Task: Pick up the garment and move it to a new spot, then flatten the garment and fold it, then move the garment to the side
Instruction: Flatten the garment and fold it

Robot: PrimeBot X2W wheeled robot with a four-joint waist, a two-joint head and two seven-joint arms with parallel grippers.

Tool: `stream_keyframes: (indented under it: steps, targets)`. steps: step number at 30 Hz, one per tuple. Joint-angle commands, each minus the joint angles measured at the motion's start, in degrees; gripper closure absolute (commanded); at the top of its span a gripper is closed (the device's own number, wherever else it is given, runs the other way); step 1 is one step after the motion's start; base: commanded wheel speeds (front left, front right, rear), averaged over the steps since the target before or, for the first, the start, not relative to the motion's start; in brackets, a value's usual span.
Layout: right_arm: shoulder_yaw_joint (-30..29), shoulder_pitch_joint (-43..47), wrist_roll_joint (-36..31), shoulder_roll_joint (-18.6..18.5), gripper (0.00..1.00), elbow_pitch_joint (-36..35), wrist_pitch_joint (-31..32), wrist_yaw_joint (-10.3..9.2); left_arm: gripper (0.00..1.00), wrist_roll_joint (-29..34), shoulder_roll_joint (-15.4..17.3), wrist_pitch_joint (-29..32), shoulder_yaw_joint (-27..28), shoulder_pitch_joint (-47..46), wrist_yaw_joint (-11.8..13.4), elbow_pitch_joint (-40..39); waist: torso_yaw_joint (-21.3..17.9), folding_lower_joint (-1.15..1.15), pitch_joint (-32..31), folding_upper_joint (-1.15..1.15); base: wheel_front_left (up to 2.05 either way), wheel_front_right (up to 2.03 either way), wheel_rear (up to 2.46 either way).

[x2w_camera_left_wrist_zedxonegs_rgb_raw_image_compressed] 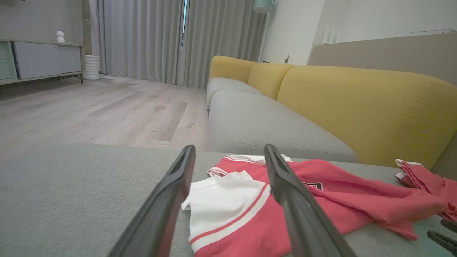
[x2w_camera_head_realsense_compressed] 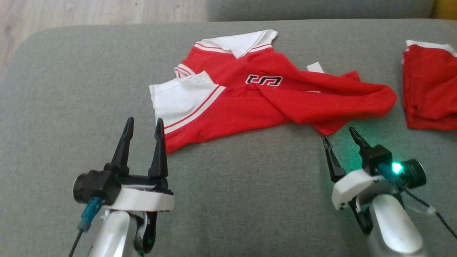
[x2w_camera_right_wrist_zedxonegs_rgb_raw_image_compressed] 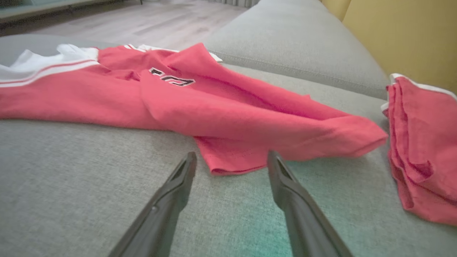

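Note:
A red and white garment (x2w_camera_head_realsense_compressed: pixel 250 96) with a dark chest logo lies crumpled on the grey cushion (x2w_camera_head_realsense_compressed: pixel 232 200), collar at the far side. My left gripper (x2w_camera_head_realsense_compressed: pixel 144 121) stands open just in front of its white sleeve (x2w_camera_left_wrist_zedxonegs_rgb_raw_image_compressed: pixel 221 194), touching nothing. On the other side, my right gripper (x2w_camera_head_realsense_compressed: pixel 339 135) is open too, close to the garment's red lower corner (x2w_camera_right_wrist_zedxonegs_rgb_raw_image_compressed: pixel 232 162), nothing between its fingers. In the right wrist view the garment (x2w_camera_right_wrist_zedxonegs_rgb_raw_image_compressed: pixel 200 103) spreads across the cushion ahead of the fingers.
A second red garment (x2w_camera_head_realsense_compressed: pixel 430 89) lies folded at the right edge of the cushion. Beyond it are a grey seat cushion (x2w_camera_left_wrist_zedxonegs_rgb_raw_image_compressed: pixel 264 125) and yellow backrests (x2w_camera_left_wrist_zedxonegs_rgb_raw_image_compressed: pixel 357 107). Wooden floor (x2w_camera_left_wrist_zedxonegs_rgb_raw_image_compressed: pixel 89 110) lies past the cushion's far left edge.

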Motion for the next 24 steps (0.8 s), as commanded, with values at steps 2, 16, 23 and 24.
stream_keyframes:
  steps: [2, 16, 23, 24]
  targets:
    - [1.17, -4.11, -1.62, -0.64, 0.0, 1.92, 0.85, 0.37, 0.0, -0.38, 0.43, -0.29, 0.99, -3.27, -0.05, -1.54, 1.57, -0.01, 1.14, 0.0, 0.0, 0.0, 0.0]
    - [-0.28, -11.96, -5.56, -0.95, 1.0, 16.39, 0.53, 0.37, 0.0, -0.81, 0.43, -0.29, -0.07, -4.2, 0.37, -1.19, 4.52, -0.01, 2.74, 0.0, 0.0, 0.0, 0.0]
    - [-2.82, -11.35, -3.31, -0.45, 1.0, 17.78, -2.04, 0.37, 0.0, -0.02, 0.43, -0.29, 1.96, -3.27, 0.46, -0.85, 1.14, -0.01, 0.55, 0.0, 0.0, 0.0, 0.0]
    - [-3.38, -10.7, -2.86, -0.41, 1.0, 17.32, -2.34, 0.37, 0.0, 0.01, 0.43, -0.29, 2.28, -3.11, 0.43, -0.88, 0.43, -0.01, 0.08, 0.0, 0.0, 0.0, 0.0]
